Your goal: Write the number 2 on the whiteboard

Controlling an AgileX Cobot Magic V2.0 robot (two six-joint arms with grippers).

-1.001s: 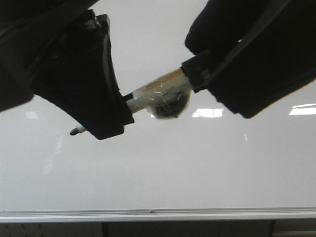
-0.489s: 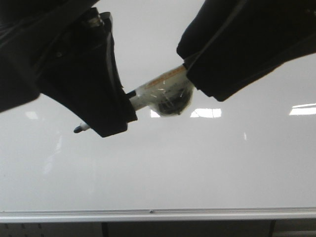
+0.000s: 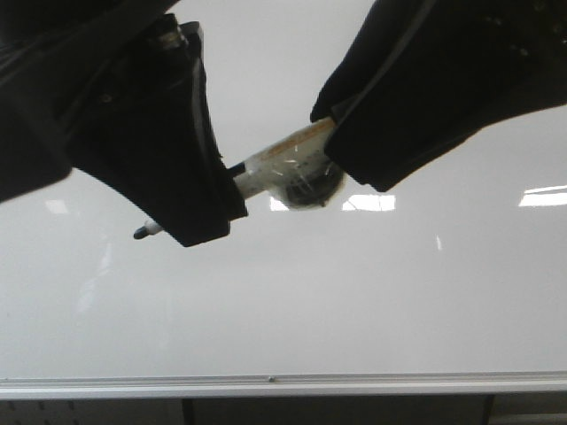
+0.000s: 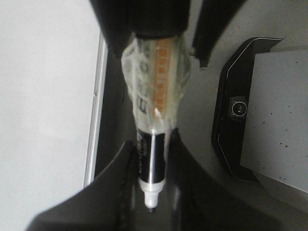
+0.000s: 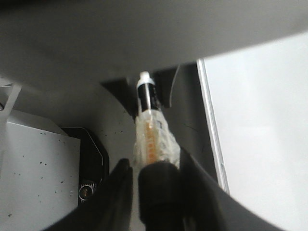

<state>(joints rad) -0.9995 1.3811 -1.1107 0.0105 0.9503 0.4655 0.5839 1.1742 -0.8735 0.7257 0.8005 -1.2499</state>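
Note:
The whiteboard (image 3: 310,292) fills the front view, glossy white-grey with a silver bottom rail (image 3: 266,385). No number 2 shows on it. A marker (image 3: 283,164), white barrel wrapped in clear tape with an orange label, spans between both grippers in the air in front of the board. My left gripper (image 3: 182,230) is shut on the barrel near the bare nib (image 3: 140,233), as also seen in the left wrist view (image 4: 151,142). My right gripper (image 3: 347,152) has its jaws either side of the marker's black back end (image 5: 159,187), with a small gap on one side.
A grey speckled block (image 4: 274,110) with a black-framed unit (image 4: 236,108) lies below the arms, beside the board's edge (image 4: 96,106). It shows in the right wrist view too (image 5: 33,163). Light reflections (image 3: 542,197) glare on the board.
My right gripper has slid left along the marker and now covers its black end. The left gripper and the marker's nib have shifted only slightly right and up.

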